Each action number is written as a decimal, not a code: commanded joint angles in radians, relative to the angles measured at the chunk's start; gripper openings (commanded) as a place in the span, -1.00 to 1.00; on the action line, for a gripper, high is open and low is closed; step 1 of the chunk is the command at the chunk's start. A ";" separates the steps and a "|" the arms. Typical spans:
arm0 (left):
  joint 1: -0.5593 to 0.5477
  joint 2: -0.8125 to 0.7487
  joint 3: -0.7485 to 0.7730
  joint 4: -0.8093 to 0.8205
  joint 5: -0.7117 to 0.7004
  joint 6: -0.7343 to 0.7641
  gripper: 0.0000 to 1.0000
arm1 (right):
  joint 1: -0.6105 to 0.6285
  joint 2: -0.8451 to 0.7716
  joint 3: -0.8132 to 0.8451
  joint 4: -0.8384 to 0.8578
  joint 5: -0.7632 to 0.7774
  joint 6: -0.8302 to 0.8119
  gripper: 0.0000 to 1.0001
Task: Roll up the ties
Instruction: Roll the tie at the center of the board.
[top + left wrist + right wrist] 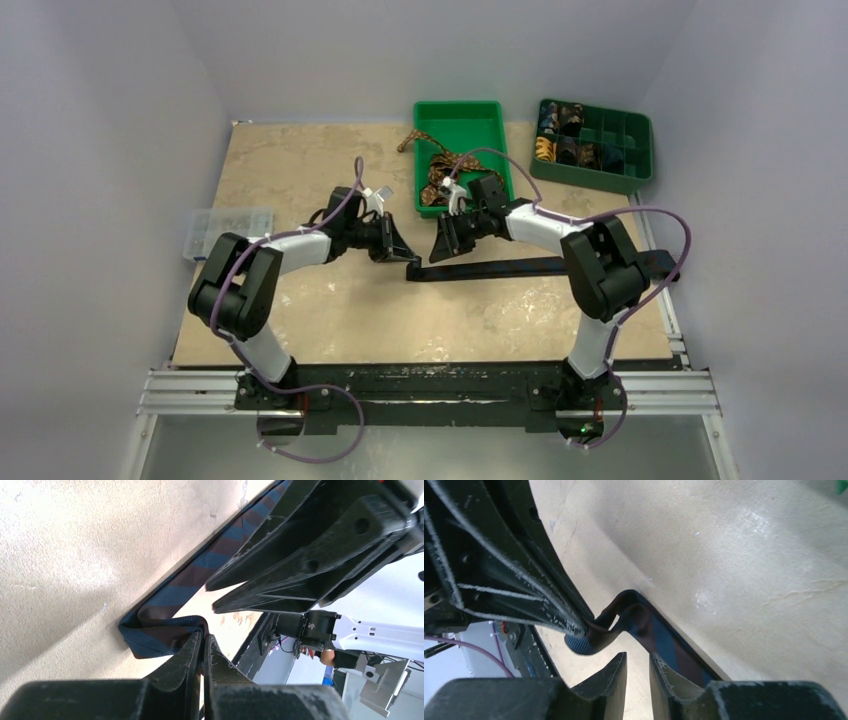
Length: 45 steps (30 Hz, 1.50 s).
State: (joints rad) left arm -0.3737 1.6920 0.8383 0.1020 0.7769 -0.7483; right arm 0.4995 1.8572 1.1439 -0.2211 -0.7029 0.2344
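Note:
A dark navy tie with brownish stripes (500,268) lies flat across the table, running from the middle to the right. My left gripper (402,256) is shut on its folded left end, and the left wrist view shows the fabric (165,630) pinched between the fingertips of that gripper (204,636). My right gripper (447,243) hovers just right of it, jaws a little apart and empty. In the right wrist view the right gripper (638,658) stands just short of the lifted tie end (594,639). A brown patterned tie (438,172) lies bunched in the green bin, one end over its edge.
A green bin (458,108) stands at the back middle. A green compartment tray (630,150) holding small rolled coils stands at the back right. A clear plastic box (225,228) sits on the table's left edge. Purple cables loop over both arms.

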 commanded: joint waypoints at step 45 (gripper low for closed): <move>-0.083 0.225 0.148 -0.023 -0.041 -0.044 -1.00 | -0.031 0.064 -0.012 0.017 -0.101 0.111 -0.18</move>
State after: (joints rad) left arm -0.4576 1.9171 0.9695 0.0639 0.7383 -0.7933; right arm 0.4454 1.9160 1.0855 -0.2169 -0.8314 0.3424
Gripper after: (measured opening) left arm 0.003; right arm 0.431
